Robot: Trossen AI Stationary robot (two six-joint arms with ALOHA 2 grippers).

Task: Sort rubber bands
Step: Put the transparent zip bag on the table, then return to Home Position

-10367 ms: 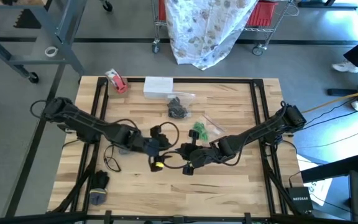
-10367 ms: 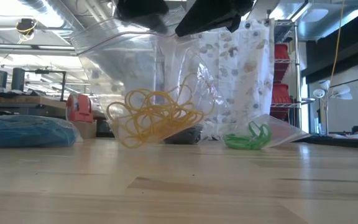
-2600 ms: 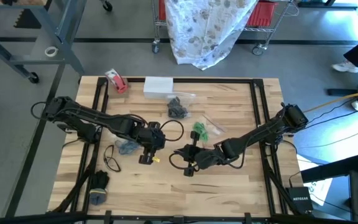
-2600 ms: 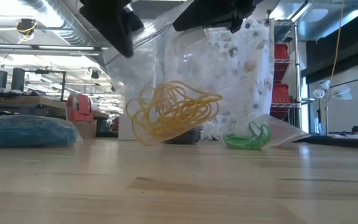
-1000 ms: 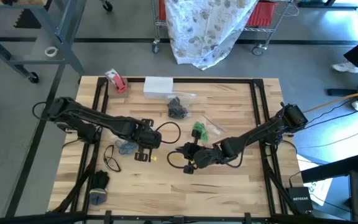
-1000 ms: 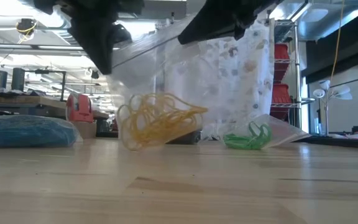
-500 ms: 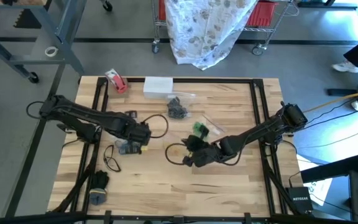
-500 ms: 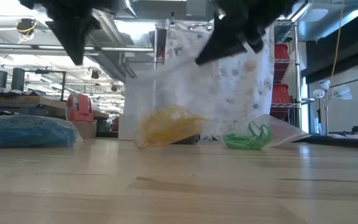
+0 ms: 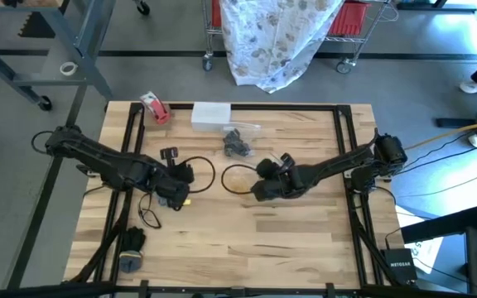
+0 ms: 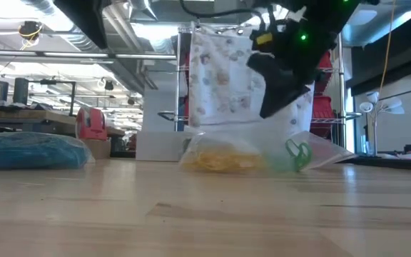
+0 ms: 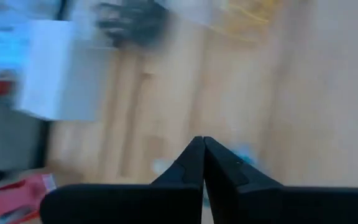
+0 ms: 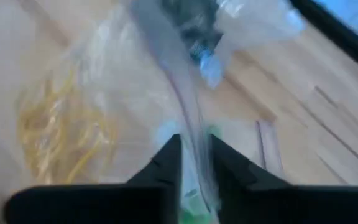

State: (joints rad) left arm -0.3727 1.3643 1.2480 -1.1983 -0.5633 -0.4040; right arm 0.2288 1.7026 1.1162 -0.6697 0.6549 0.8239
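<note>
The tan-yellow rubber bands (image 10: pixel 223 160) lie heaped in a clear plastic bag (image 12: pixel 114 81) that rests flat on the table. My right gripper (image 9: pixel 259 185) slants down over that bag with its fingers a little apart, and the bag's upper edge (image 12: pixel 188 127) runs between them. Green rubber bands (image 10: pixel 298 153) sit in a second bag right beside it. My left gripper (image 9: pixel 176 197) is shut on nothing, off toward the table's left over the blue rubber bands (image 10: pixel 27 151). Black rubber bands (image 9: pixel 237 146) lie bagged toward the far edge. My right gripper has the clear bag's upper edge (image 12: pixel 194 158) between its parted fingers, coming at it slanting down from the table's right. I cannot tell whether the fingers touch the film. The bag's filled part lies on the table.
A white box (image 9: pixel 211 114) and a red-and-white tape roll (image 9: pixel 154 108) stand at the far edge. A pair of black-framed glasses and a dark lump (image 9: pixel 131 243) lie near the left front. The near half of the tabletop (image 9: pixel 247 248) is bare wood.
The bag of yellow bands, hung between both grippers, has sunk and now lies slumped on the table beside the green bands. My right gripper has gone down and toward the far edge with it, turning its wrist. My left gripper has come away from the bag, moving up and left.
</note>
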